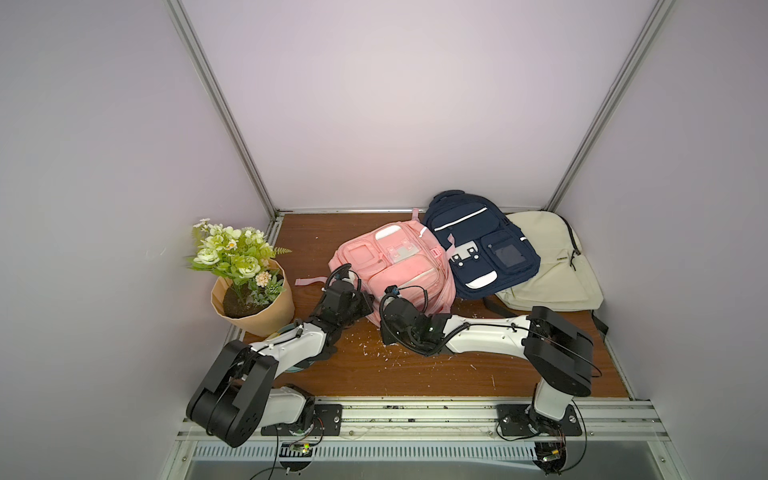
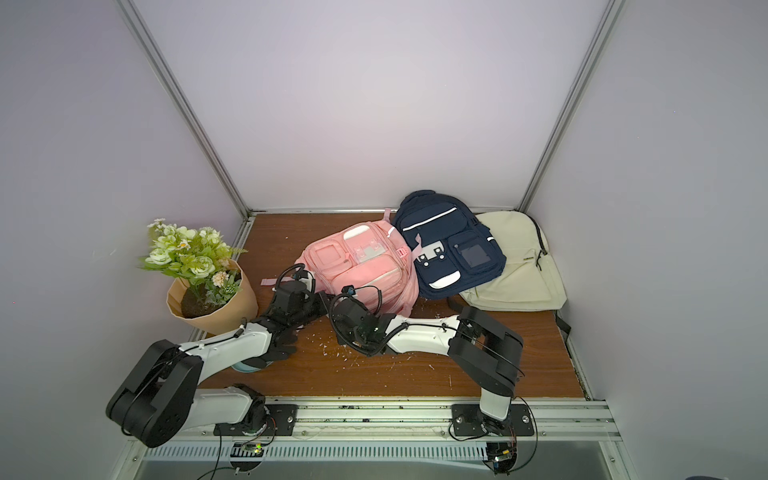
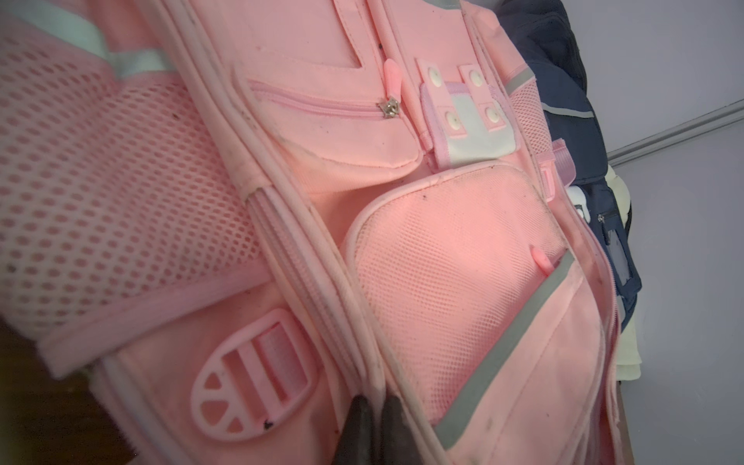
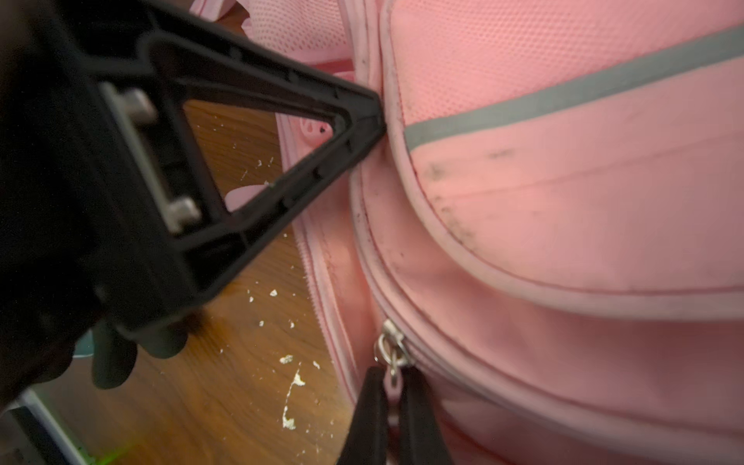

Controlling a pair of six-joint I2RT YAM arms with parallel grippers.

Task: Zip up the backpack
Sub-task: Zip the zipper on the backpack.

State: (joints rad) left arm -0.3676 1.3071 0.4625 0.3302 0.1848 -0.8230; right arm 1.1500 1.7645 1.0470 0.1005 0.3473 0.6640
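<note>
The pink backpack (image 1: 399, 270) lies front-up on the wooden table (image 1: 415, 374), with its near edge toward both arms. The right gripper (image 4: 392, 380) is clamped on the zipper pull (image 4: 389, 346). The left gripper (image 3: 374, 404) is pinched tight on the piping (image 3: 322, 306) just beside it. The open track appears to run from the pull toward that pinch.

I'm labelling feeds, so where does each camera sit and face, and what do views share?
Top views: high above the arm bases, looking down at the table, pink backpack, navy backpack, flower pot; left arm and right arm show.
Left wrist: on the left arm, facing along the left gripper, shut on the pink backpack's piping; only fingertips show.
Right wrist: on the right arm, facing along the right gripper, shut on the zipper pull; the left gripper's finger shows.
Shared: both wrist views show the backpack's grey stripe.
</note>
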